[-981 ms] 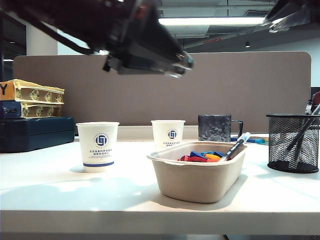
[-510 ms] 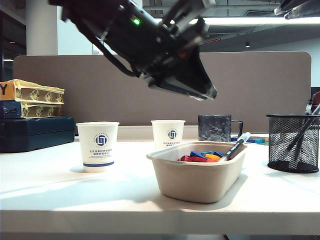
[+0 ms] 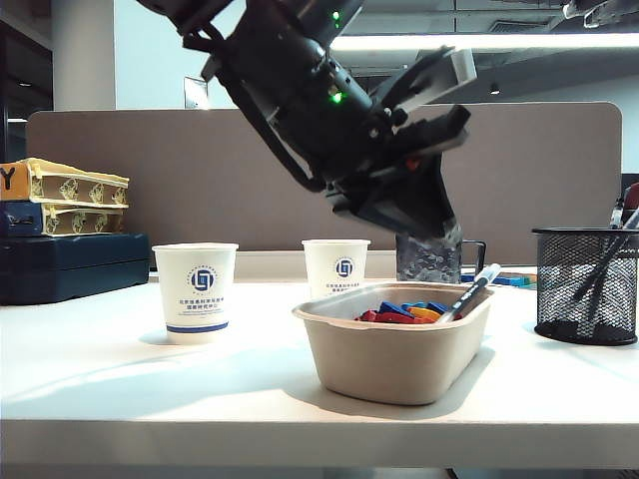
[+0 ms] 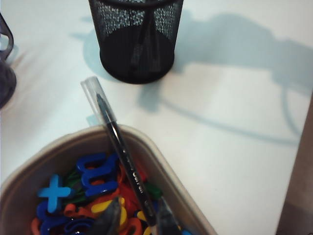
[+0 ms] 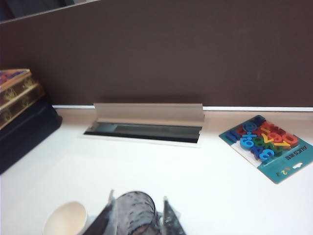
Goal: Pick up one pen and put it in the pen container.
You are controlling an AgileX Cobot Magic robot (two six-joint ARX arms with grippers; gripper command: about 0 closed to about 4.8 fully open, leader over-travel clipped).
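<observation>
The pen [image 3: 469, 291] [image 4: 117, 142] has a dark barrel and a pale capped end. It leans in the beige tray [image 3: 389, 359] [image 4: 19, 205] with its cap over the rim, pointing toward the pen container. My left gripper [image 3: 439, 225] [image 4: 138, 223] hangs open just above the tray. Its fingers straddle the pen's lower end among coloured pieces, and the pen lies close to one finger. The pen container [image 3: 584, 284] [image 4: 137, 39] is a black mesh cup on the right with dark pens inside. My right gripper [image 5: 137, 220] is open high above the table.
One paper cup stands left of the tray and another behind it. A dark mug [image 3: 429, 257] [image 5: 134, 213] stands behind it, far below the right gripper's fingers. Stacked boxes [image 3: 60, 230] sit at far left. A card of coloured numbers [image 5: 266, 144] lies near the partition.
My left arm has swung down and to the right, from high at the upper left to just over the tray's far end. The pen, tray and cups have not moved.
</observation>
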